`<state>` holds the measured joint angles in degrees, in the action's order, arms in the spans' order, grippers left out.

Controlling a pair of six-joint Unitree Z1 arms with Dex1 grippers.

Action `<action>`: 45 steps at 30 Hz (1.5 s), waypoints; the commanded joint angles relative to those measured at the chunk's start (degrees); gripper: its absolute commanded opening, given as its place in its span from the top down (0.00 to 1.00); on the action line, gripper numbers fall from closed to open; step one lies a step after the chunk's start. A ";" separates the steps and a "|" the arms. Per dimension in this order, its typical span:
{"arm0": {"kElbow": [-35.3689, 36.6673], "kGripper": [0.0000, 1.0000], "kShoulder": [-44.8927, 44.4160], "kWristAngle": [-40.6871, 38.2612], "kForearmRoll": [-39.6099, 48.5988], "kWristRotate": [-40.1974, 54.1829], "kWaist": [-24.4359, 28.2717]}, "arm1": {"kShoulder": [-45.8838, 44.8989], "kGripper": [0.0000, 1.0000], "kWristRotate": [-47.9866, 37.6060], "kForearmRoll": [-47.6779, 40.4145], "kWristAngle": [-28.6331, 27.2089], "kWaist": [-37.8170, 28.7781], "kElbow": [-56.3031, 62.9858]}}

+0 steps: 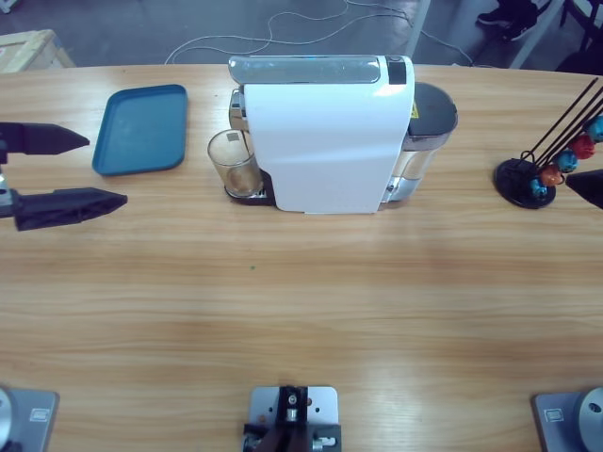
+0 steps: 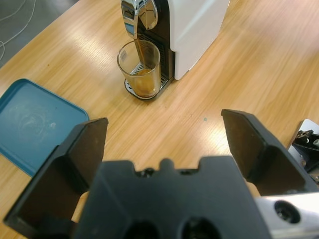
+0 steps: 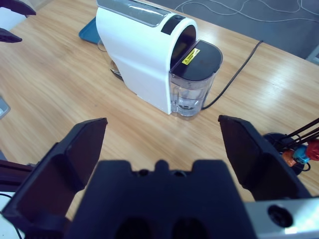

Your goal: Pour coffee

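Note:
A small clear glass tumbler (image 1: 233, 165) (image 2: 140, 67) stands on the drip plate under the spout of a white coffee machine (image 1: 325, 141) (image 2: 194, 25) (image 3: 144, 55). A shallow layer of amber-brown coffee (image 2: 144, 87) lies in its bottom, and a thin brown stream shows below the spout. My left gripper (image 1: 105, 169) (image 2: 164, 118) hangs open at the table's left, well short of the glass, holding nothing. At the far right, my right gripper (image 3: 162, 122) is open and empty, looking at the machine's back; only one jaw tip shows in the high view.
A blue tray (image 1: 141, 127) (image 2: 35, 124) lies left of the machine. A black capsule stand (image 1: 537, 179) (image 3: 294, 149) with coloured capsules sits at the right edge. The machine's clear water tank (image 3: 189, 92) and black cable (image 3: 234, 74) face the right arm.

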<state>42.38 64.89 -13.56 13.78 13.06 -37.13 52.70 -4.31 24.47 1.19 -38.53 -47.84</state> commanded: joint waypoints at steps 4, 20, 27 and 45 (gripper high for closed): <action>-3.15 0.00 -0.01 -0.27 0.86 0.69 -0.56 | 1.57 0.00 -4.29 2.60 0.72 -0.40 0.17; -3.29 0.00 0.10 -0.59 0.11 1.79 -0.58 | -0.98 0.00 -6.19 5.41 1.36 -0.40 0.03; -3.06 0.00 -0.08 -0.59 0.19 1.79 -0.58 | -2.53 0.00 -6.61 6.89 1.23 -0.40 0.54; -3.62 0.00 -0.66 -0.32 0.48 1.53 -0.54 | -1.51 0.00 -5.27 4.18 1.09 -0.40 1.10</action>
<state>40.76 64.86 -13.56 13.78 14.51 -37.13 51.44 -10.17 30.14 2.00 -38.53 -48.47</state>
